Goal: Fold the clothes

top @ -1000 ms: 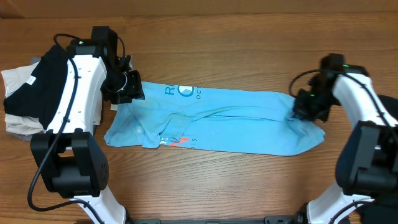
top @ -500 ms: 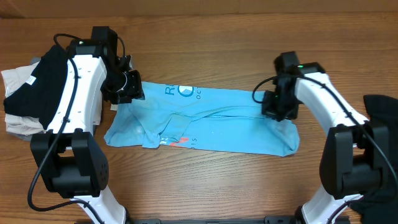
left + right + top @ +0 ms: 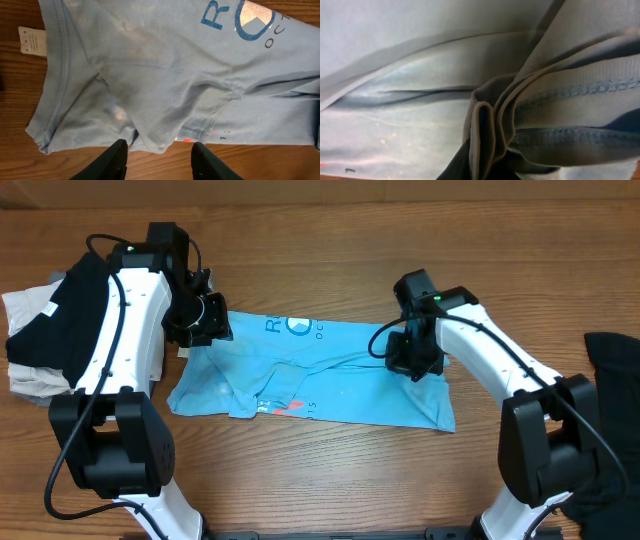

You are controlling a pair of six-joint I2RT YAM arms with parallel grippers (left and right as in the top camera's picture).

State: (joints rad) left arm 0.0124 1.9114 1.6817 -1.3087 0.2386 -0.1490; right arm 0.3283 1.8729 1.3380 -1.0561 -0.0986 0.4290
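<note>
Sky-blue T-shirt (image 3: 340, 395), brown wooden table (image 3: 330, 260)

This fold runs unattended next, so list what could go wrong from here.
1. The right fingers pinch a crumpled wad of the blue T-shirt, not a flat edge, so the fold may land creased and skewed.
2. The left fingers stand open above the collar end and pin nothing, so a pull could slide the whole shirt across the table.

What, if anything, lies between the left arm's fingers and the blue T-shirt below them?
Nothing visible does. The left fingers stand apart over the T-shirt, with only its edge and the brown table showing between them.
</note>
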